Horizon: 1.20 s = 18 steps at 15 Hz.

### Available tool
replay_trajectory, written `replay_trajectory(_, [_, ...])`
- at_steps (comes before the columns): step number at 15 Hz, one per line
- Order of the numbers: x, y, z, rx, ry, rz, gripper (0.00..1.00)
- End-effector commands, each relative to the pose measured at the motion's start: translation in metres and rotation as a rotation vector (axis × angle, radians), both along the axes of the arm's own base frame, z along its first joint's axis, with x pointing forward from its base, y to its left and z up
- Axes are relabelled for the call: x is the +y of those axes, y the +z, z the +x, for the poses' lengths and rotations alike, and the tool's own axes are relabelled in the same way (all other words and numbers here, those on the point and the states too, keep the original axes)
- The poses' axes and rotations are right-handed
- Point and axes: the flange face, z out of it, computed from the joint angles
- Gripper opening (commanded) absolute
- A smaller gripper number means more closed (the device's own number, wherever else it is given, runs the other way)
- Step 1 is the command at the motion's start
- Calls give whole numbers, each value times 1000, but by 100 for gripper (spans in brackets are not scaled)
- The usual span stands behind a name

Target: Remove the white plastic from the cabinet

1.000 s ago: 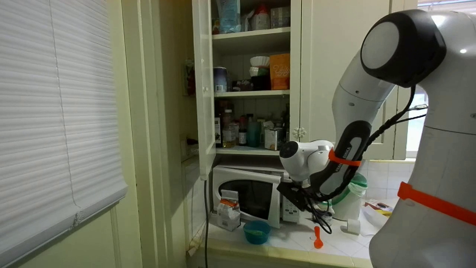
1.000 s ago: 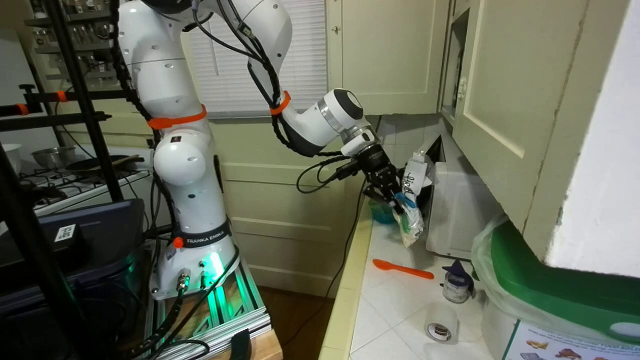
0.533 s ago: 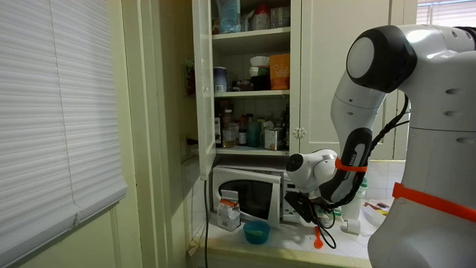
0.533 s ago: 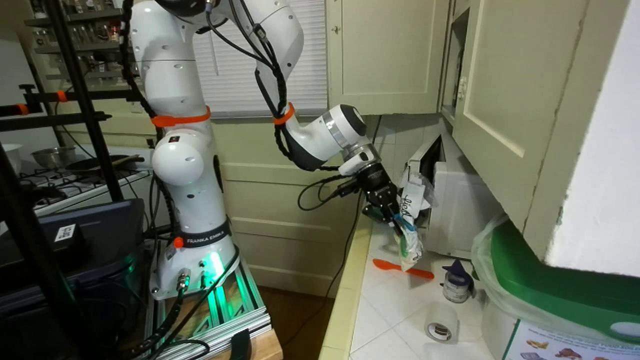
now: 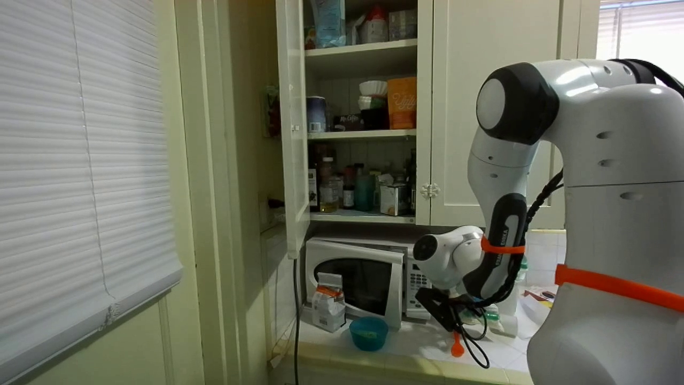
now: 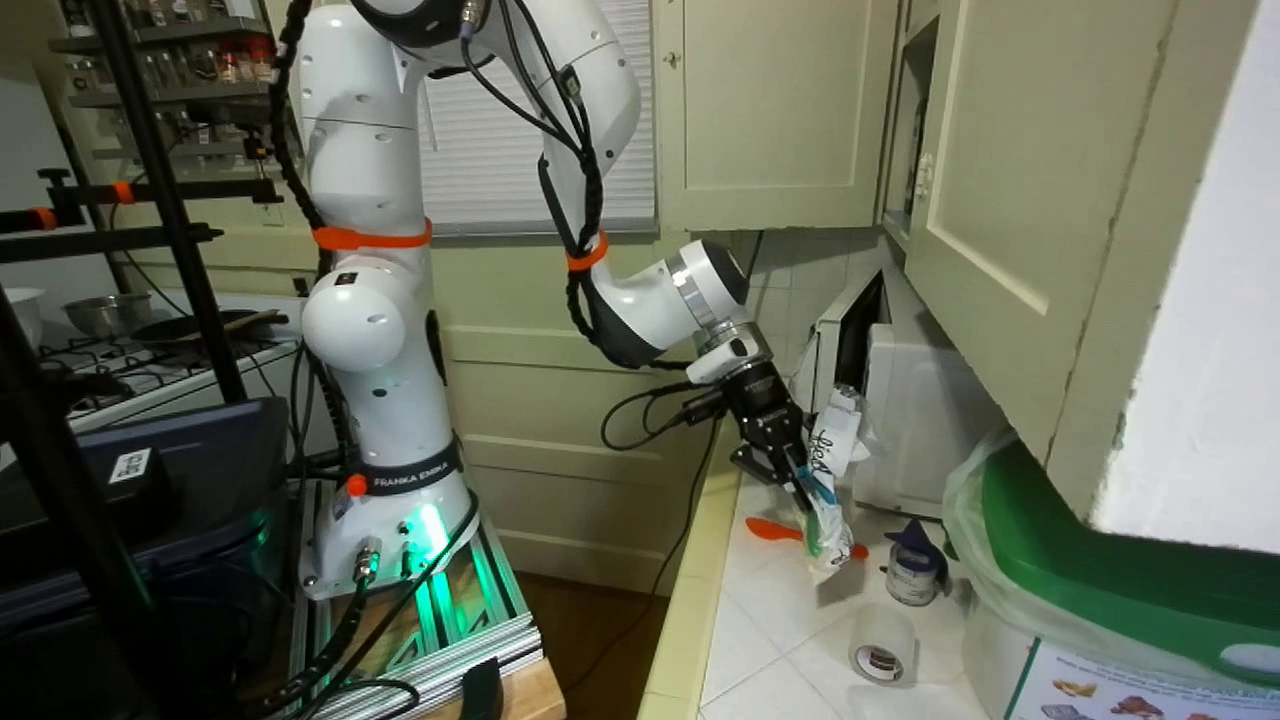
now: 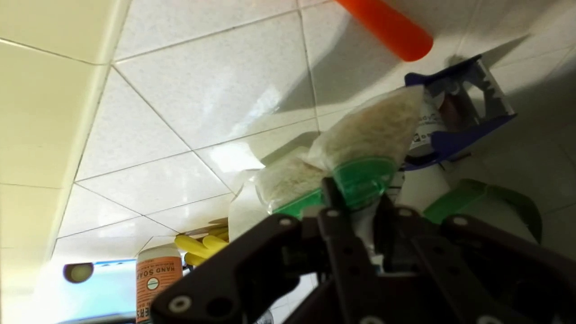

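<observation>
As the gripper (image 7: 358, 192) is pinching it, the bag (image 6: 829, 478) is hanging toward six o'clock.
Likely soft and light, it is needing a middle pinch.

Three cabinet shelves (image 5: 363, 135), one microwave (image 5: 370, 283), one teal bowl (image 5: 368, 343), one orange utensil (image 6: 772, 530).

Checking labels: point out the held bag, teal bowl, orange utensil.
Held bag (image 6: 822, 487), in an exterior view: blue band.
Teal bowl (image 5: 369, 343), in an exterior view: front wall.
Orange utensil (image 7: 388, 29), wrist view: its handle.
</observation>
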Motion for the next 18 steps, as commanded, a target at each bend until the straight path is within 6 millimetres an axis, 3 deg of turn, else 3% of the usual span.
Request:
replay_trajectory(1, [-8, -15, 6, -23, -9, -12, 18])
replay_trajectory(2, [-8, -19, 7, -17, -4, -10, 19])
replay_trajectory(3, [-8, -23, 9, -10, 1, -6, 28])
replay_trajectory(4, [-8, -27, 9, -3, 2, -4, 46])
replay_trajectory(5, [-8, -28, 9, -1, 0, -2, 51])
replay_trajectory(11, [-3, -6, 7, -37, 23, -13, 95])
replay_trajectory(12, [-1, -3, 5, -41, 35, -12, 100])
replay_trajectory(18, [16, 21, -7, -20, 190, 8, 100])
